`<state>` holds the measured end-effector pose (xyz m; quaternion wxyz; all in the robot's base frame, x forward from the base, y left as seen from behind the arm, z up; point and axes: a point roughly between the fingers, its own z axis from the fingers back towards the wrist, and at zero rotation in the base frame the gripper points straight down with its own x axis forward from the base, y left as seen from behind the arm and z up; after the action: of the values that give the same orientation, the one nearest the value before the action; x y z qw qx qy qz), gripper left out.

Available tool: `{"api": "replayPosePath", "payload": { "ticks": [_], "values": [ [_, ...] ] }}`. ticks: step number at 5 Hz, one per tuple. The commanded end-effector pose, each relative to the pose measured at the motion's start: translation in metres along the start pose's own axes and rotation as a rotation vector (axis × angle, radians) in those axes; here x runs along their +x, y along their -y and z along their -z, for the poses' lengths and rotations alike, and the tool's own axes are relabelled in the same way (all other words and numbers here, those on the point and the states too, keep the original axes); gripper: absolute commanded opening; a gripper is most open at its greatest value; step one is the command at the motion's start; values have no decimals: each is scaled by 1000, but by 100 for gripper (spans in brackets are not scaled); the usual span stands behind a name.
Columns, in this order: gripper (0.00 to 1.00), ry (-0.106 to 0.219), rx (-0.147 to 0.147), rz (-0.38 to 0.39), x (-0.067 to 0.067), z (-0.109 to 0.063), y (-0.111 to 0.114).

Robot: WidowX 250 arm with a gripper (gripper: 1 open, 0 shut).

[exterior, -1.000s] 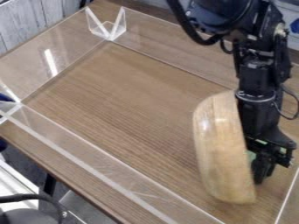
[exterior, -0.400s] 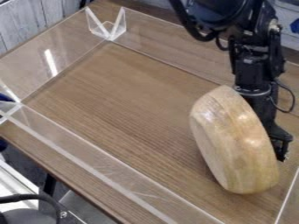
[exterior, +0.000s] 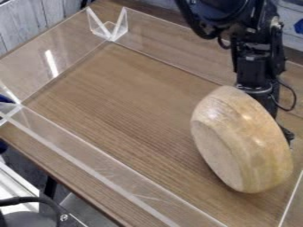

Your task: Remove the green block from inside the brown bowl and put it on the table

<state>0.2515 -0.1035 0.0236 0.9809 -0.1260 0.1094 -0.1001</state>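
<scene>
On the right side of the only camera view, the black robot arm (exterior: 254, 53) comes down from the top and goes behind the brown bowl (exterior: 243, 142). Its gripper (exterior: 284, 133) is down at the far right edge of the bowl, and the bowl hides most of it. Only a thin dark bit of it peeks out past the rim there. It sits right against the bowl's edge, but I cannot tell if it is pinching the rim or only touching it, and I cannot tell how far apart the jaws are. Just in front of the gripper, the bowl is tipped up on its side, so its round, smooth underside faces the camera and its open side faces away, toward the arm. Nothing green shows anywhere, so I cannot tell where the green block is; the inside of the bowl is hidden. Under the bowl, and spreading far away from the gripper to the left, is the table (exterior: 112, 106) of brown wood. Clear plastic walls (exterior: 71, 151) stand along its edges.
</scene>
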Motion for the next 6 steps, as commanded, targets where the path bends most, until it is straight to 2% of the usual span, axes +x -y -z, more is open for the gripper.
{"api": "replayPosePath", "payload": {
  "ticks": [1,2,4,6],
  "values": [
    [0,-5,-15,41,2,-3,-6],
    [0,-1,-39,79,5,-9,-10],
    [0,25,-62,9,7,-18,-6],
    [0,-38,-35,60,22,-14,-23]
  ]
}}
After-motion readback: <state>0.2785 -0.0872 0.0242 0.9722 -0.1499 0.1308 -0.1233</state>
